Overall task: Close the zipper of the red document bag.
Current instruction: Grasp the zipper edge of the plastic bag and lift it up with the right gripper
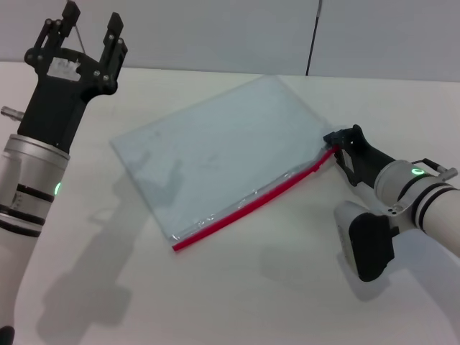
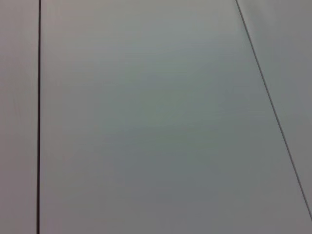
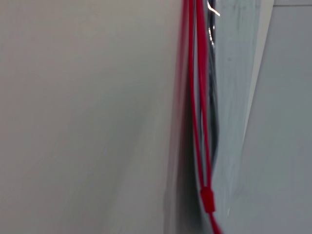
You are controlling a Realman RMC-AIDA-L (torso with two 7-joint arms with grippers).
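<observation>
While the bag lies flat, the closing looks barely begun.
Table (image 1: 237, 302): white, bearing the bag at its middle.
Bag (image 1: 215, 154): translucent, askew, red edge facing near-right.
Left gripper (image 1: 92, 30): raised at far left, released, fingers spread, idle.
Right gripper (image 1: 338, 147): at the bag's right corner; whether clenched, cannot tell.
Zipper (image 1: 251, 205): two strips apart, so open.
Slider (image 3: 208, 200): at the end; whole run left.

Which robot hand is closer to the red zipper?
The right tool. It sits right at the far end of the zipper, at the bag's corner. The left tool is raised well off to the bag's other side, open.
</observation>
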